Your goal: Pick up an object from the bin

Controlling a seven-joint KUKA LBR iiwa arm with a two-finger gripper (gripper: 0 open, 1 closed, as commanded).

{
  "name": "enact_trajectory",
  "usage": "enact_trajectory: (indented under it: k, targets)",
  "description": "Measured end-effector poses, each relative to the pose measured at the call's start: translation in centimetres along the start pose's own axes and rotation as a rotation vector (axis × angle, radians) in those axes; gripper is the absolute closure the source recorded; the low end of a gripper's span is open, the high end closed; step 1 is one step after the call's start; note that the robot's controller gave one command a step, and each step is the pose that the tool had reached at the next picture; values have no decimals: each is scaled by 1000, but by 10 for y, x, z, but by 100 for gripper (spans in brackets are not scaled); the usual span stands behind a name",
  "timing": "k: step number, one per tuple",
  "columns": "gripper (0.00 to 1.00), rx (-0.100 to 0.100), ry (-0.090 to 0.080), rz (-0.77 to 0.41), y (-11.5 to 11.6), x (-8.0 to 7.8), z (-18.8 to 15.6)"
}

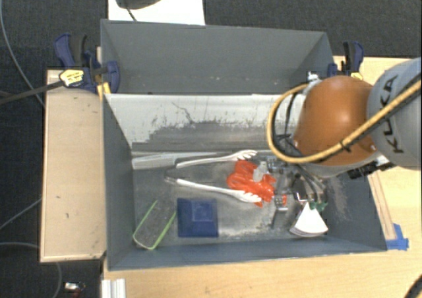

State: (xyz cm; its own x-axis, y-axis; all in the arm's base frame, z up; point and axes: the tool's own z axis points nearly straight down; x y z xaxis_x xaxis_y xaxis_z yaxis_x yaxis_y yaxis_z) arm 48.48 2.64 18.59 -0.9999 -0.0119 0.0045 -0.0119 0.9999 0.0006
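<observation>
My gripper is low in the right half of the bin, under the arm's orange cover. Right at its left side lies a crumpled orange-red thing, touching it or very close. That thing rests between the scalloped ends of a pair of white tongs, whose arms stretch off to the left. Just below and right of the gripper lies a white fan-shaped piece with a small green bit at its top.
A blue square block lies near the front wall. A grey pad with a green rim sits tilted in the front left corner. The arm's cover and cables hide the bin's right side.
</observation>
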Motion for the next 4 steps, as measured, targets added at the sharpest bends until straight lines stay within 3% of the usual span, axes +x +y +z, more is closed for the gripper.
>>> enact_trajectory:
  k: [1, 2, 3, 4]
  targets:
    - [0, 0, -7, 1, 0, -2, -3]
    - [0, -1, -17, -5, 4, -58, 68]
    - [0, 0, -17, -29, 20, -103, 61]
    - [0, -1, -11, 51, 7, -79, 86]
